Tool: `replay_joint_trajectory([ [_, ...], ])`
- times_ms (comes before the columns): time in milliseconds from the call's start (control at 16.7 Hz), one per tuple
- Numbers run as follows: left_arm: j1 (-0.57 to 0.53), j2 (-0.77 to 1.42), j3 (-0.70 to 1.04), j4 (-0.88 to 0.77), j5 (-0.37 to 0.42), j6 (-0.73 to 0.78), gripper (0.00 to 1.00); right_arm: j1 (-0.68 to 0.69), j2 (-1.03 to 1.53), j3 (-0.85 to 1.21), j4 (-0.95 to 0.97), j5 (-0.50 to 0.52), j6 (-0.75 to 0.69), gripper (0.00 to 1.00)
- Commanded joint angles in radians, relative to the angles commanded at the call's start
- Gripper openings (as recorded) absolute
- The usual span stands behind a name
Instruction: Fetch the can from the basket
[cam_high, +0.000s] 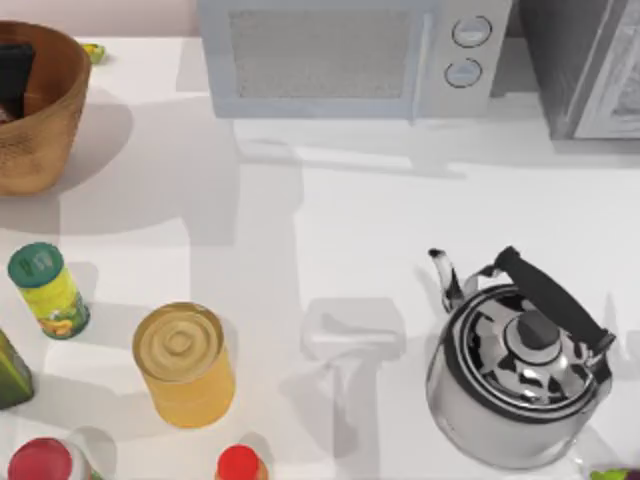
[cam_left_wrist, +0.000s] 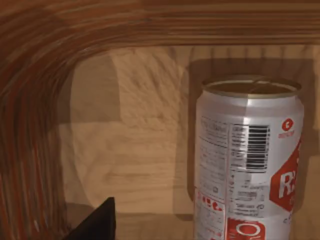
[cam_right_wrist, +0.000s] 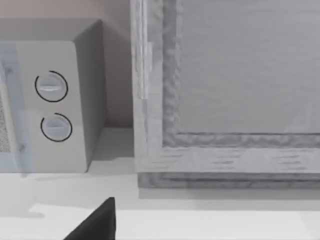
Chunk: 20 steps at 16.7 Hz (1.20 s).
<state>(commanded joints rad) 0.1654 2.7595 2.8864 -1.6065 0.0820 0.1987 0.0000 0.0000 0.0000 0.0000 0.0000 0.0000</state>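
The basket (cam_high: 45, 120) is a round orange-brown wicker one at the table's far left corner. My left gripper (cam_high: 12, 80) reaches down inside it as a dark shape. In the left wrist view the can (cam_left_wrist: 247, 160) stands upright on the basket floor, close to the ribbed wall (cam_left_wrist: 30, 125). It is silver-white with a red label, a barcode and a dull gold top. A dark tip of my left gripper (cam_left_wrist: 95, 225) sits low beside the can, apart from it. A dark tip of my right gripper (cam_right_wrist: 95, 225) hangs above the table, facing the grey cabinet.
A microwave (cam_high: 340, 55) and a grey cabinet (cam_high: 590, 65) line the back. A shiny kettle (cam_high: 520, 375) stands front right. At front left are a big golden can (cam_high: 183, 362), a green-capped yellow bottle (cam_high: 48, 292), a green box (cam_high: 12, 370) and two red-capped items (cam_high: 45, 462).
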Motion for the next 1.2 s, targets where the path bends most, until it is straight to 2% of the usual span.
replay_joint_trajectory([
  [660, -0.002, -0.098, -0.401, 0.304, -0.002, -0.007, 1.00, 0.000, 0.000, 0.000, 0.000, 0.000, 0.000, 1.00],
  [1020, -0.001, -0.108, -0.443, 0.336, -0.002, -0.006, 1.00, 0.000, 0.000, 0.000, 0.000, 0.000, 0.000, 1.00],
  [1200, -0.001, -0.108, -0.443, 0.336, -0.002, -0.006, 0.77, 0.000, 0.000, 0.000, 0.000, 0.000, 0.000, 1.00],
])
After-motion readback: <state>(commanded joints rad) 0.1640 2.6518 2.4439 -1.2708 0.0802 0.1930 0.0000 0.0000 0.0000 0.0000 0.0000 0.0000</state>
